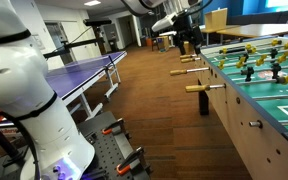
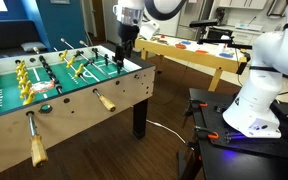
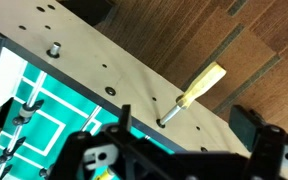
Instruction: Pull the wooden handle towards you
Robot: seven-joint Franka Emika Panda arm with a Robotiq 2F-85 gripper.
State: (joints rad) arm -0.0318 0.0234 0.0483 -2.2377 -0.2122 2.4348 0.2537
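- The job is not done yet. The wooden handle (image 3: 204,83) sticks out from the side of the game surface (image 3: 94,70), and nothing is holding it.
- The fingers (image 3: 256,135) are spread apart, with nothing between them.
- In both exterior views, the arm hangs up over the long side edge of the game surface.
- In the wrist view, the handle is out past the tan edge, over the brown floor (image 3: 244,40). It is near the fingers but apart from them, and it does not lie between them.
- I think the fingers need to go down and out over the edge, close on the handle, and then pull it.
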